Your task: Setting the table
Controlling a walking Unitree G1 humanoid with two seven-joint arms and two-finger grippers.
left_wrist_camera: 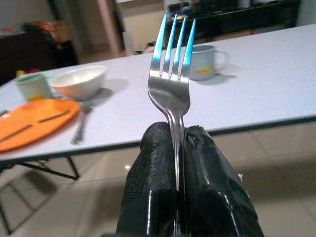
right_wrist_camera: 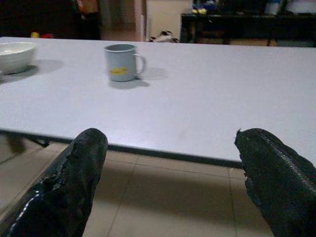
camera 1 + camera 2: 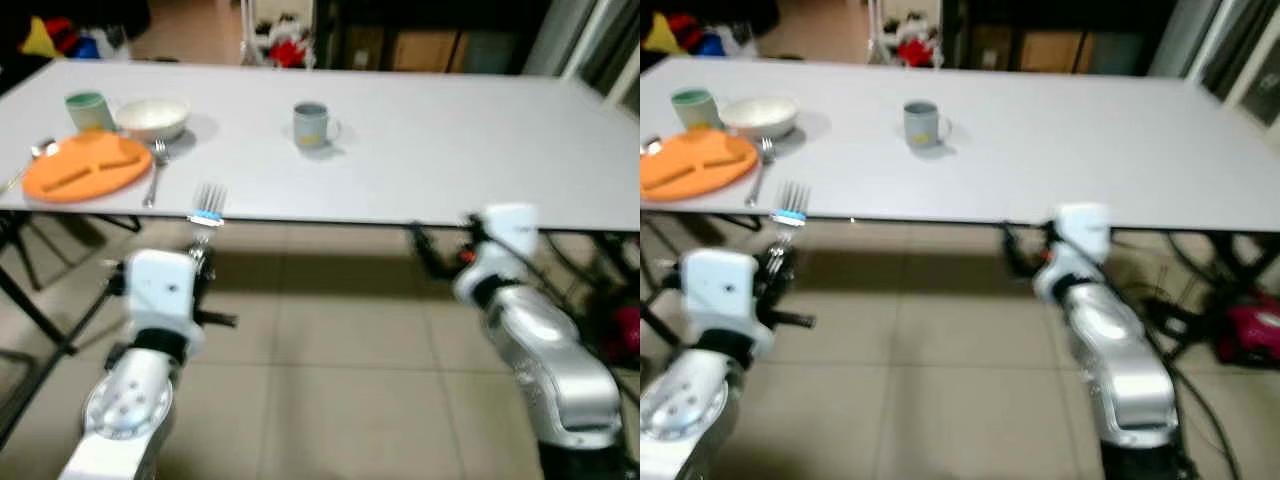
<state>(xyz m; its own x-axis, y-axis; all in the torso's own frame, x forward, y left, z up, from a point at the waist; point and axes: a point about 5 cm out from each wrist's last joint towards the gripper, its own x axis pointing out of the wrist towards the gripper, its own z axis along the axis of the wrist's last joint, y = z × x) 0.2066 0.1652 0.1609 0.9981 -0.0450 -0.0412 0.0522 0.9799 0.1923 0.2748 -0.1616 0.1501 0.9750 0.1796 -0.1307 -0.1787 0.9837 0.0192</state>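
Left gripper (image 1: 178, 148) (clamped) on fork (image 1: 171, 69)

A long white table (image 3: 1060, 150) spans the scene. Near its left end lies an orange plate (image 3: 692, 162), with a white bowl (image 3: 760, 116) just behind it and a green cup (image 3: 694, 105) beside the bowl. A fork (image 3: 761, 168) lies along the plate's right side. A grey mug (image 3: 922, 122) stands well right of the bowl. Off the table's near edge, the left gripper (image 3: 778, 258) holds a second fork (image 3: 790, 205) upright, and the right gripper (image 3: 1025, 245) hovers above table height.

Silver arms (image 3: 545, 350) (black textured claws (image 1: 180, 185))
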